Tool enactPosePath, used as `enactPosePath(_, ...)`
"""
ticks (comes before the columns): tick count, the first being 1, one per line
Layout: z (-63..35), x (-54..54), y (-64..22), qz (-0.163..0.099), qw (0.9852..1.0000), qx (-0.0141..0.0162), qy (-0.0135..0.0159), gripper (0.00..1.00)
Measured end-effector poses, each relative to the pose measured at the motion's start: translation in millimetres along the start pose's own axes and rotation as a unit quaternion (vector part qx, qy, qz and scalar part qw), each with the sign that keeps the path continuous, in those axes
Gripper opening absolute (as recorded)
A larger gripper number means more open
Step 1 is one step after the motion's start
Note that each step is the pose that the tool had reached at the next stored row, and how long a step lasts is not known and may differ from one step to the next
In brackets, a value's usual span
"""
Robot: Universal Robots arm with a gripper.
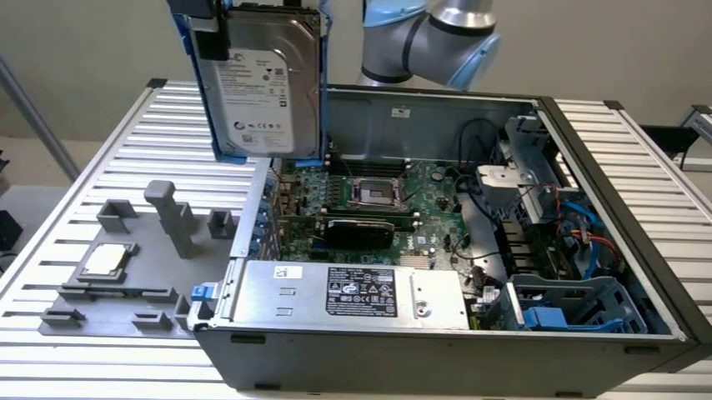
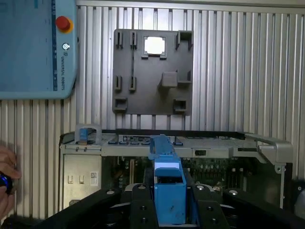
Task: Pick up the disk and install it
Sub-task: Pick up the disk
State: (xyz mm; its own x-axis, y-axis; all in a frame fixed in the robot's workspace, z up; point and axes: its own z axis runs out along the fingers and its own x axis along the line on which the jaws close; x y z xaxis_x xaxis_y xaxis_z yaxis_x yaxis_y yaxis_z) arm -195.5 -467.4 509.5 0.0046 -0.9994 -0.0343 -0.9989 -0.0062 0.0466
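The gripper point(image 2: 169, 212) is closed partway, its two black jaws clamped on the front and back faces of the disk point(image 1: 262, 79). It holds the disk upright in the air, white label turned toward the exterior view. The disk hangs high at the exterior view's left, its lower edge above the far left corner of the open computer case point(image 1: 445, 350), with free air on both sides. The arm point(image 1: 434, 33) bends in behind the case's far wall. Inside the case, the circuit board point(image 1: 368, 196) lies bare in the middle. The power supply point(image 1: 345, 292) fills the near left, and a blue cage point(image 1: 579, 304) sits in the near right corner, open on top. Left of the case, on the slatted table point(image 1: 623, 142), a grey plate point(image 1: 145, 275) carries a small silver chip point(image 1: 106, 260). In the wrist view a control tablet point(image 2: 33, 47) lies on the table and a person's hand point(image 2: 5, 179) is near the case.
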Motion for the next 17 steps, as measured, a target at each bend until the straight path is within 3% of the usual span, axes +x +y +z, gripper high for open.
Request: enactPosePath(17,-4.5,27.1,-76.8,0.000,1.0000,0.0000,0.0000,0.33)
